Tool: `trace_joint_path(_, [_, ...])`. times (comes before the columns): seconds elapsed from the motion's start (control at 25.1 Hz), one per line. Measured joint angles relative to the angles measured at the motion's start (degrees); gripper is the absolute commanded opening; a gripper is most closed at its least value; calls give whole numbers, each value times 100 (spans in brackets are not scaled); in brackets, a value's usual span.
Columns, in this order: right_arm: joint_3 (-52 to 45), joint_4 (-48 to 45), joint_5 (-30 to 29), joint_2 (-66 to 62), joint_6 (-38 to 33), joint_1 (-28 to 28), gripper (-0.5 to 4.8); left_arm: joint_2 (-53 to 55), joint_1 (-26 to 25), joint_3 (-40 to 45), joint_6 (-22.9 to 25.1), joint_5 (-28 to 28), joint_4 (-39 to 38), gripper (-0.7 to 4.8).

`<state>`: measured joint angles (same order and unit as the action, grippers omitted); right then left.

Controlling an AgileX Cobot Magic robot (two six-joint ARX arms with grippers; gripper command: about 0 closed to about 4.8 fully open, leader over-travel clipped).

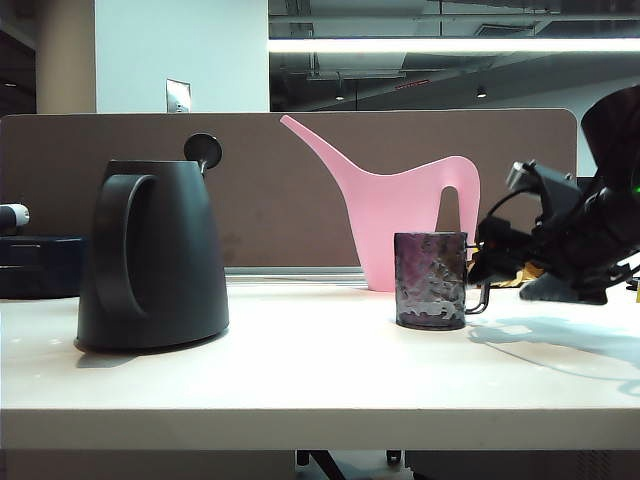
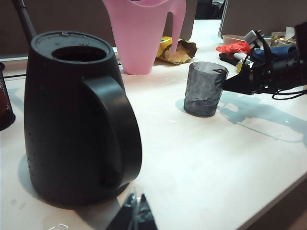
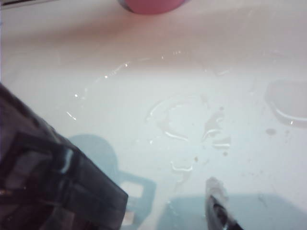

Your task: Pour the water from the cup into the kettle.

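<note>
The black kettle stands on the left of the white table, its lid opening uncovered. The dark dimpled glass cup stands upright right of centre, its handle facing my right gripper. That gripper hovers just beside the handle, jaws open and apart from the cup. In the right wrist view the cup fills one corner and only one finger shows. My left gripper is raised beside the kettle, shut and empty.
A pink long-spouted watering can stands behind the cup. Water puddles lie on the table by the cup. Snack wrappers and cluttered items sit at the far right. A brown partition backs the table.
</note>
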<state>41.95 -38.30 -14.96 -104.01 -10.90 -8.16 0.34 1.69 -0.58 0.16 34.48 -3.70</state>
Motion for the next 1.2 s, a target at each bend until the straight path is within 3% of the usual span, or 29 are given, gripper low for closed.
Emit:
trace_joint_path(0.12, [164,4,85,-269,0,-70,354,0,0,-2,0,2,2,-5])
trace_joint_path(0.2, [304,0,92,-354,0,-114,310,0,0,-2,0,2,2,-5])
trace_joint_path(0.36, [546,4,131,-555,0,-208,107,-2,0,0,0,2,2,-5])
trace_joint_path(0.4, [575,-7,131,-592,0,-212,16,-2,0,-2,0,0,2,-5])
trace_joint_path(0.44, [579,-2,131,-616,2,-212,-8,-2,0,0,0,0,-2,-5])
trace_joint_path(1.2, [599,44,341,-201,9,-208,-9,-2,0,0,0,0,2,-5])
